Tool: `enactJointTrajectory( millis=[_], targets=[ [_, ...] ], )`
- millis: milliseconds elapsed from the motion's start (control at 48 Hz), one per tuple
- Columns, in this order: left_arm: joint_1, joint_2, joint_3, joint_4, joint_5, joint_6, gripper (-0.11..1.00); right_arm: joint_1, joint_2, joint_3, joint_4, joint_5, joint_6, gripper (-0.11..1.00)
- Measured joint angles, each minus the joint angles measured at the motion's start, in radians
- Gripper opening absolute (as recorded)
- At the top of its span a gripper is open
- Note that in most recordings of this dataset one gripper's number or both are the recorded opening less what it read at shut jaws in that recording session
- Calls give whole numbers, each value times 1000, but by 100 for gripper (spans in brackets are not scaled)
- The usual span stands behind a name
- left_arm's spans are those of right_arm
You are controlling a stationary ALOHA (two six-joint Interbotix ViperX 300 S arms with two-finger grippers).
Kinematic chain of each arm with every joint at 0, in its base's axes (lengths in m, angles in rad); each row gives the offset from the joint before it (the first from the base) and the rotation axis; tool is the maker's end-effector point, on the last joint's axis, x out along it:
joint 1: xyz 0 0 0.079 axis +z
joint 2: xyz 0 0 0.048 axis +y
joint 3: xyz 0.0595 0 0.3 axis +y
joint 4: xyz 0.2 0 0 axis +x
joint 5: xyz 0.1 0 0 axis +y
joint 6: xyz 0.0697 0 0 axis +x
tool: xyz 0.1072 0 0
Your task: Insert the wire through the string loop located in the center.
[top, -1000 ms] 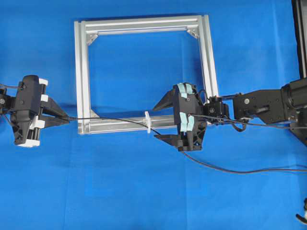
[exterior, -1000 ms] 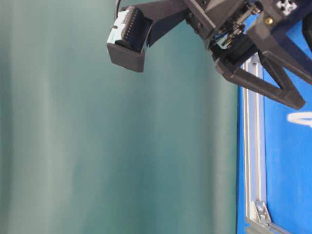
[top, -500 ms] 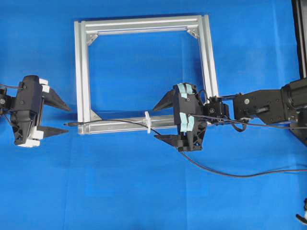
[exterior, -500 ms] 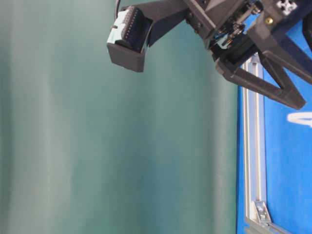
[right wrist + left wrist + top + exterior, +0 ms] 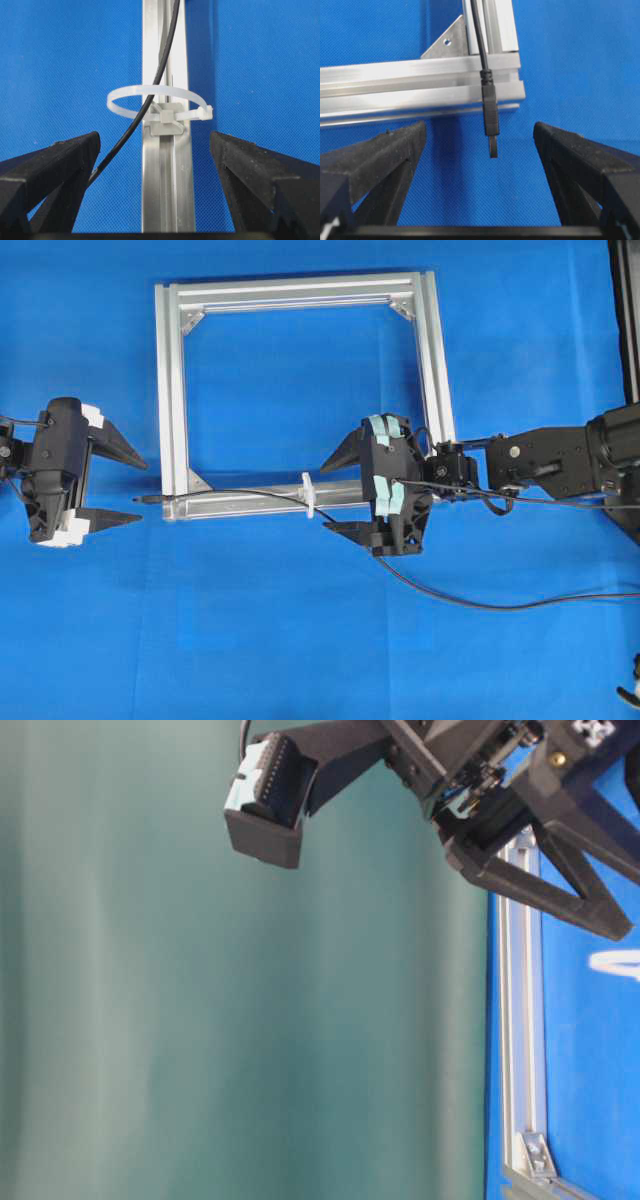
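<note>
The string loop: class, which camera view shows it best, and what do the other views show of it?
The right wrist view. There the string loop sits centred and close, an open white ring on the aluminium frame with the wire passing through it. The overhead view shows only a tiny white mark. The table-level view catches a white sliver at its edge; the left wrist view shows none.

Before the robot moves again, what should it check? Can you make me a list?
1. Wire goes through the string loop: ok, it passes inside the ring.
2. Plug tip is past the frame corner: ok, it sticks out beyond it.
3. Left tool has let go: ok, jaws wide, plug lying free between them.
4. Right tool is open: ok, nothing is between its jaws.
5. Loop stands upright on the bar: ok.
6. Wire will stay put once the arms leave: cannot tell.
</note>
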Motion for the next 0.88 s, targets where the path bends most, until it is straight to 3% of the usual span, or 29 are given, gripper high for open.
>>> enactJointTrajectory(
  millis=[271, 875],
  targets=[
    [0, -52, -6, 0, 32, 0, 91, 3, -64, 0, -2, 52, -2, 93],
    [0, -325, 2, 0, 164, 0, 90, 5, -221, 2, -2, 161, -5, 93]
  ],
)
